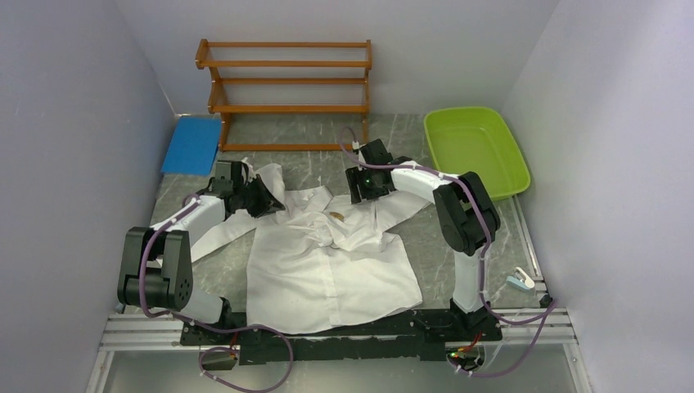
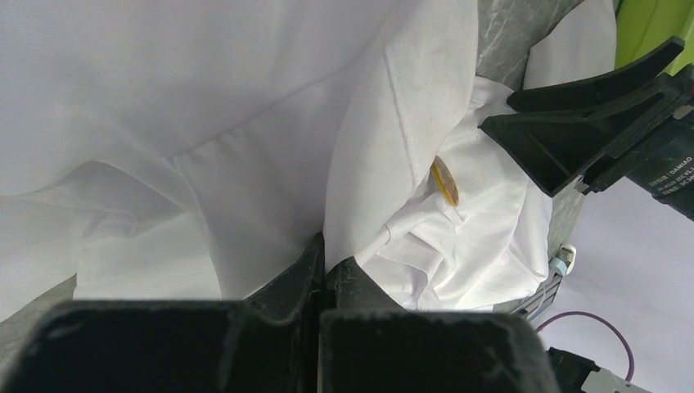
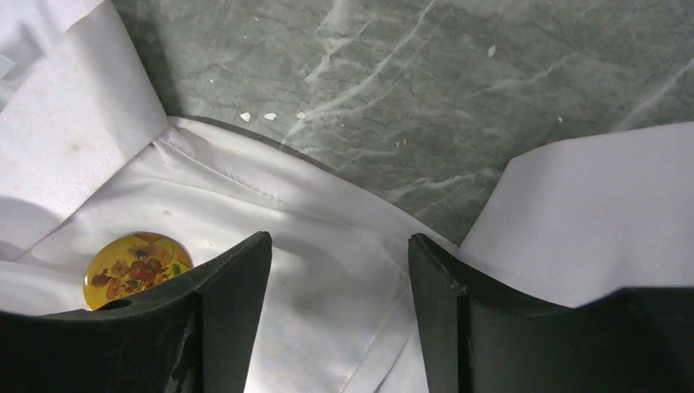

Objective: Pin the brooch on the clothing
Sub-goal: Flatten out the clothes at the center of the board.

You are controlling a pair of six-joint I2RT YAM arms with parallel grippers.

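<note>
**My fingers and the thin white shirt**

The fingers of my left gripper [image 2: 327,258] are pressed together, pinching the crumply white shirt [image 1: 327,270]. The fingers of my right gripper [image 3: 340,254] are apart above it. The round, shiny yellow brooch [image 3: 135,268] lies on the shirt by the collar. A smooth green tub [image 1: 475,147] sits well apart on the grey table [image 3: 409,82].

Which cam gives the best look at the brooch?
Right wrist: the brooch lies face-up on the white shirt, its yellow flower print legible, lower edge hidden. Left wrist shows it nearly edge-on; top external shows only a tiny brownish speck.
</note>
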